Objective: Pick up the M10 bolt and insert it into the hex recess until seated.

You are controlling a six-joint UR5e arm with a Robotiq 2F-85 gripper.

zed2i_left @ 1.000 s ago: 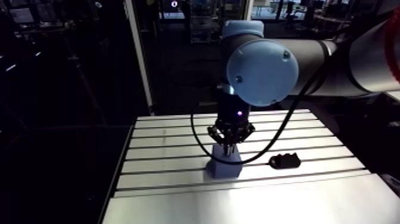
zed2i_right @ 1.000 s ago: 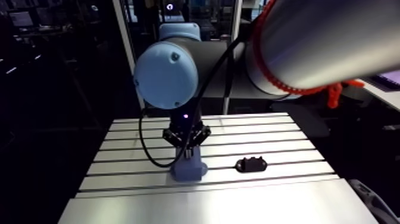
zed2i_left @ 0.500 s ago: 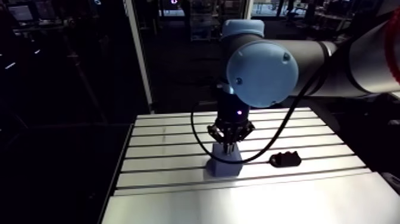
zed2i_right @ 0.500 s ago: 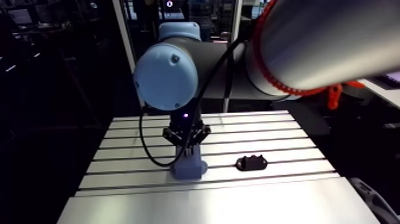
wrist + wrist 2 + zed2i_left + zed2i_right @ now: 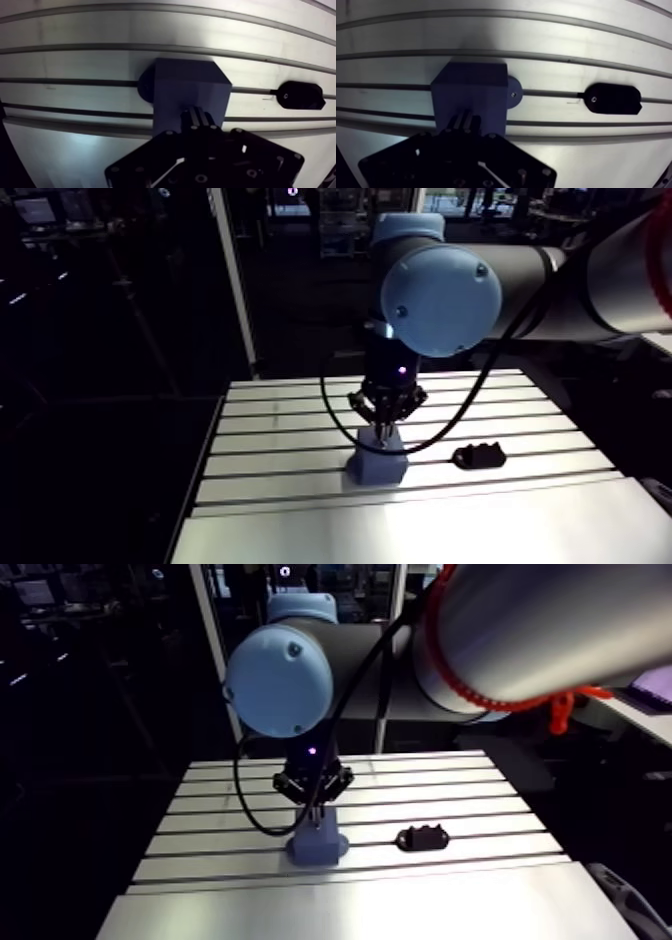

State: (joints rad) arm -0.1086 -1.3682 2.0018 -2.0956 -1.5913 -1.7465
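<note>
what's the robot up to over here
A robot arm hangs its pincer right over a blue block on the slotted table. A small black part lies apart from the block, on one of the table's slots. No bolt shows, so I can't tell whether it's gripped or already in the block.

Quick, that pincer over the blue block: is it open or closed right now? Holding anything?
Pincer: closed, poised over the blue block; whether anything is pinched in it cannot be told.
</note>
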